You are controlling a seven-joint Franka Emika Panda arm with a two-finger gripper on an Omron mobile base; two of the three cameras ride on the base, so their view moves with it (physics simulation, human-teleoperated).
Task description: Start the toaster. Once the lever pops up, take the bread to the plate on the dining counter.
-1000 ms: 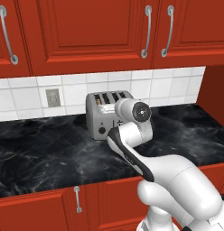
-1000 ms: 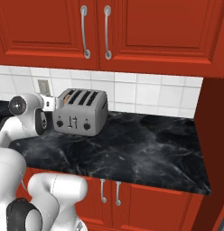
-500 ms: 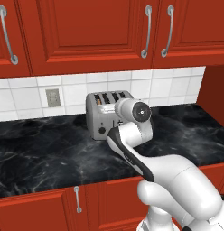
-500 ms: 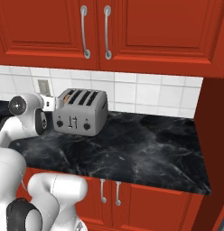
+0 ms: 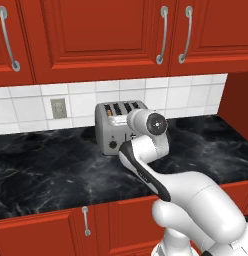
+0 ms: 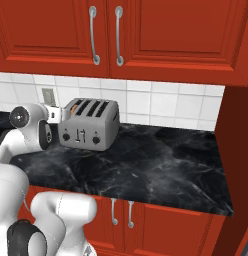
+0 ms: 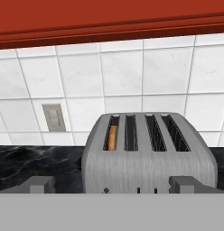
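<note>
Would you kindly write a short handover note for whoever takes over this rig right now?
Pincer: open, empty, level with the toaster's front and not touching it.
Toaster: on the black wall counter against the tiled wall, beside the wall outlet.
Bread: sitting in the leftmost slot as the hand view shows it.
Done: arm lined up on the toaster.
Left: push a slider down, wait for the pop, lift the bread, carry it to the plate on the dining counter.
</note>
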